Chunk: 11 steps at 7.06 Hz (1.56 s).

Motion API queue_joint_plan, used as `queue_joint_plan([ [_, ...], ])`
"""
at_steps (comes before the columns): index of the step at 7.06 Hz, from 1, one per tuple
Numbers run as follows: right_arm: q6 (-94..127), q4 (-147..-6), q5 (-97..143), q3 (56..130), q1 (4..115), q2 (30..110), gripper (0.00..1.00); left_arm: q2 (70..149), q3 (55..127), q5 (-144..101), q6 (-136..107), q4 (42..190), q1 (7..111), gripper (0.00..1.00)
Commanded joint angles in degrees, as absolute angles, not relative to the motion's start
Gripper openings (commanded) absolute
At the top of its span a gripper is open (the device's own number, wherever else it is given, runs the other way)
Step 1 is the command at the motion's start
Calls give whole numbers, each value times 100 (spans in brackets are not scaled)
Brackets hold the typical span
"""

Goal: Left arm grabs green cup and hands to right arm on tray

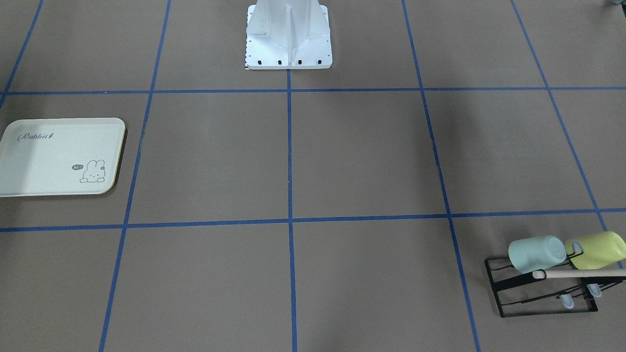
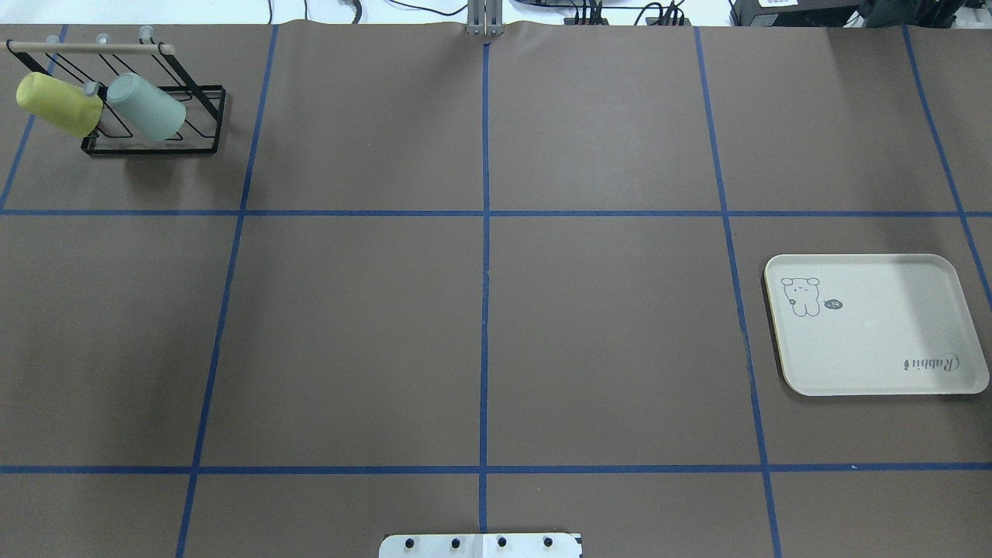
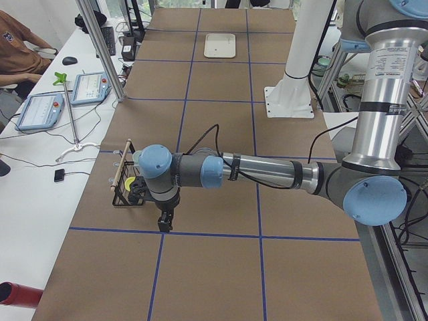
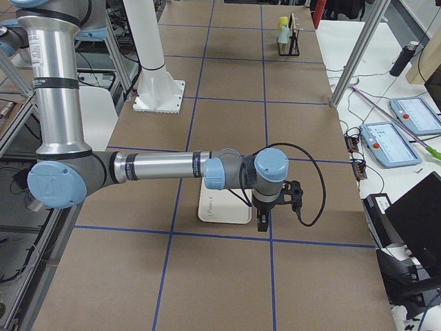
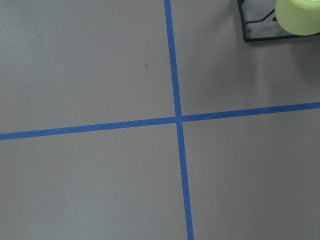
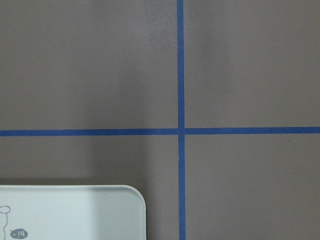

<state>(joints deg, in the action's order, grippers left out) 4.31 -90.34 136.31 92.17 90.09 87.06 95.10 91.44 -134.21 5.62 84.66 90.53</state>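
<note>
The pale mint green cup (image 1: 537, 253) (image 2: 146, 107) hangs tilted on a black wire rack (image 1: 543, 293) (image 2: 155, 143) at the table's far left corner. The cream tray (image 1: 63, 156) (image 2: 876, 324) lies flat on the right side with nothing on it. In the exterior left view my left gripper (image 3: 164, 224) hangs pointing down just beside the rack (image 3: 122, 184), apart from the cup. In the exterior right view my right gripper (image 4: 262, 224) hangs over the table beside the tray (image 4: 224, 207). I cannot tell whether either gripper is open or shut. The left wrist view shows no green cup.
A yellow-green cup (image 1: 599, 249) (image 2: 60, 103) (image 5: 298, 15) hangs on the same rack beside the green one, under a wooden bar (image 2: 89, 48). The robot's white base (image 1: 288, 34) stands at the table's middle edge. A person sits at a side desk (image 3: 20, 47) with tablets.
</note>
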Motion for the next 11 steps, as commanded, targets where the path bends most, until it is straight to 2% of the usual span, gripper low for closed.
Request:
queue_joint_plan([
  [1,474,-9009,13614,9220,9009,8701,100,9510,9141,-13421,563,8473,9053,100],
  [4,483,-9017,13632,9237,9009,8701,100,9728,9280,-13412,493,8377,9053,100],
  [7,483,-9009,13886,9272,9009,8701,100,10773,10130,-13027,387,7060,8826,100],
  [9,483,-9009,13931,9272,9009,8701,100,11222,10474,-12579,132,7102,8133,100],
  [10,483,-9009,13922,9272,9009,8692,100,11232,10477,-12629,-582,7162,8034,100],
  [11,483,-9017,13922,9264,9009,8692,100,11215,10564,-12612,-1911,7824,7790,100],
])
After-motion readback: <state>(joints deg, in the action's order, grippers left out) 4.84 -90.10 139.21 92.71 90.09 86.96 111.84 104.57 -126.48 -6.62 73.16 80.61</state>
